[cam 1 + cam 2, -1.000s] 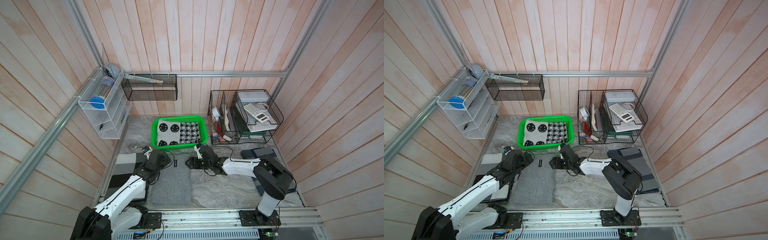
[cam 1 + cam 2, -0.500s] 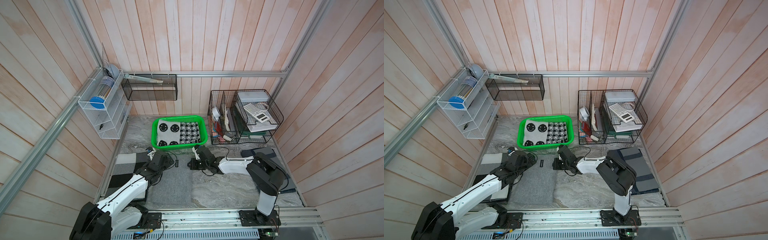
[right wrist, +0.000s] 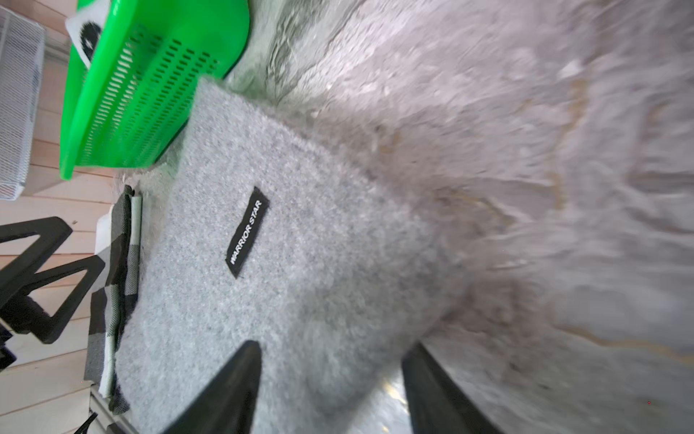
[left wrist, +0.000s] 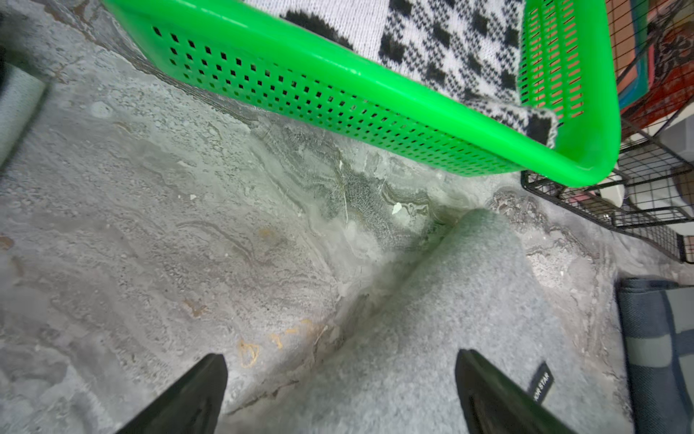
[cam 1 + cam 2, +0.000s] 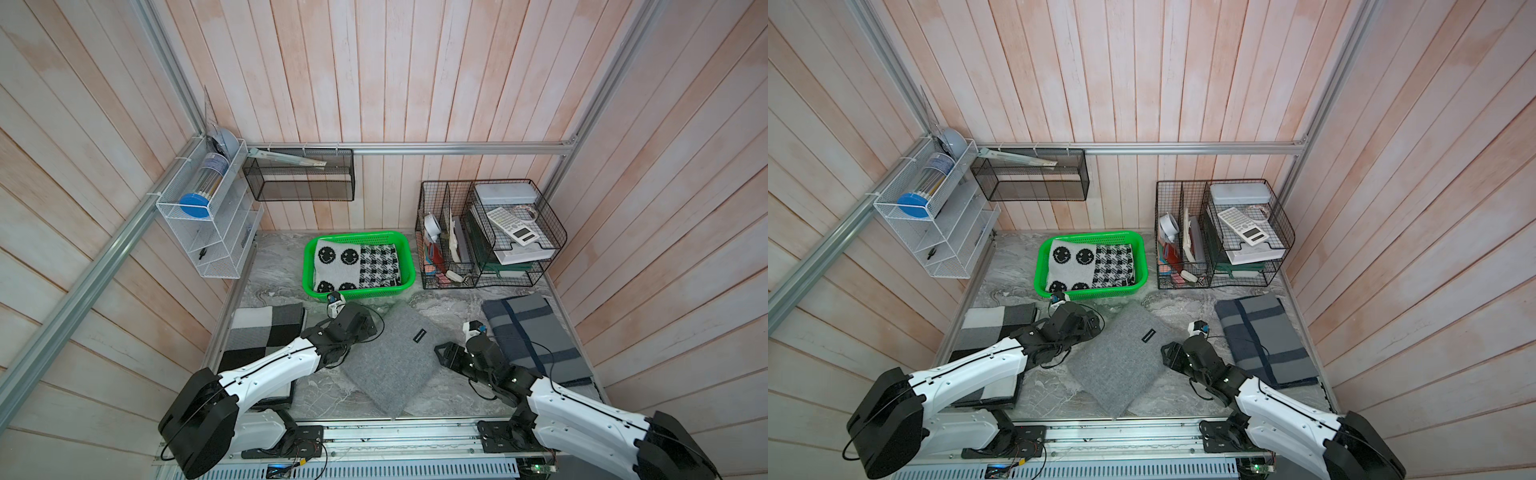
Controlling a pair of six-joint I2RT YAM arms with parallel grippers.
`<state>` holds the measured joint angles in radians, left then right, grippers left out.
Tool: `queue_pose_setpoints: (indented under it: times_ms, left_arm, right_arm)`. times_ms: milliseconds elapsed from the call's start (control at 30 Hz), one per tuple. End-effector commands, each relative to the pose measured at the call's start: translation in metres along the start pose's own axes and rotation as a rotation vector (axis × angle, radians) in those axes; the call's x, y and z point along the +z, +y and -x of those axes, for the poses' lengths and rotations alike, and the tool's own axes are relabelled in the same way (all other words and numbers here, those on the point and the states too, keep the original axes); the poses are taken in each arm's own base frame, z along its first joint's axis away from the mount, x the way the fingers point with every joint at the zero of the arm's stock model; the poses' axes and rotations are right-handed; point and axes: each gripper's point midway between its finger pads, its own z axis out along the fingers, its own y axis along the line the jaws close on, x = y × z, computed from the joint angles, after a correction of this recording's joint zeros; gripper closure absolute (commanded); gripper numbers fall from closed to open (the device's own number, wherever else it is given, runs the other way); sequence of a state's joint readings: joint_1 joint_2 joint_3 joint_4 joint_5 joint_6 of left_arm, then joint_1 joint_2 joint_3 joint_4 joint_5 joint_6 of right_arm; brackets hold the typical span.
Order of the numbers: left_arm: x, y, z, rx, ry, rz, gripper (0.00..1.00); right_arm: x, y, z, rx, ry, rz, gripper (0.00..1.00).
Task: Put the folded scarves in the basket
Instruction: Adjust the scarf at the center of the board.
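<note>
Clock directions take the back wall as twelve. The marble table (image 5: pixel 436 307) fills the floor of the booth.

The grey folded scarf (image 5: pixel 386 365) is the biggest thing on it. It lies flat at the centre, reaching toward six, and is turned so one corner points at twelve. That corner stops just short of the basket (image 5: pixel 307 266) and stays outside it.

A navy plaid scarf (image 5: pixel 536 336) lies at four. A black, white and grey check scarf (image 5: pixel 257 332) lies at eight, partly under the left arm. The black wire organizer (image 5: pixel 432 195) stands at two.

The green basket sits at twelve, and a folded smiley and houndstooth scarf (image 5: pixel 353 266) covers its bottom.

The left gripper (image 5: pixel 368 328) is at the grey scarf's ten o'clock edge. In the left wrist view (image 4: pixel 338 360) its jaws are spread wide and grip nothing. One finger is over bare marble and the other over the grey cloth.

The right gripper (image 5: pixel 440 353) is at the scarf's three o'clock corner. In the right wrist view (image 3: pixel 334 345) its jaws are apart, with the scarf's edge in the gap but not pinched.

A small black label (image 3: pixel 248 233) is sewn on the grey scarf's top face
</note>
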<state>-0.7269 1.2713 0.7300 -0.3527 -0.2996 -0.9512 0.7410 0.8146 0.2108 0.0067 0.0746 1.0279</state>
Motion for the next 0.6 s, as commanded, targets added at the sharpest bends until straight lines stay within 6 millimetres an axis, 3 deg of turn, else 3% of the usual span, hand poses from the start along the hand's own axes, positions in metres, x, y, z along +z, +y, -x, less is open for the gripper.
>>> queue_pose_setpoints:
  times_ms: [0, 133, 267, 400, 567]
  left_arm:
    - [-0.018, 0.005, 0.013, -0.022, -0.03, 0.048, 0.0]
    - [-0.028, 0.022, -0.002, -0.097, 0.004, 0.044, 0.0]
    - [-0.034, 0.041, -0.024, -0.188, 0.071, 0.07, 0.0]
    - [-0.044, 0.061, -0.044, -0.258, 0.133, 0.13, 0.03]
    - [-0.05, 0.07, -0.064, -0.306, 0.163, 0.134, 0.04]
  right_arm:
    - [-0.015, -0.008, 0.038, 0.011, -0.155, -0.042, 0.28]
    - [-0.02, -0.008, 0.064, -0.035, -0.177, -0.075, 0.26]
    - [-0.008, 0.005, 0.079, -0.088, -0.159, -0.047, 0.26]
    - [0.013, 0.02, 0.084, -0.151, -0.105, -0.022, 0.27]
    - [0.039, 0.027, 0.079, -0.191, -0.007, -0.032, 0.29]
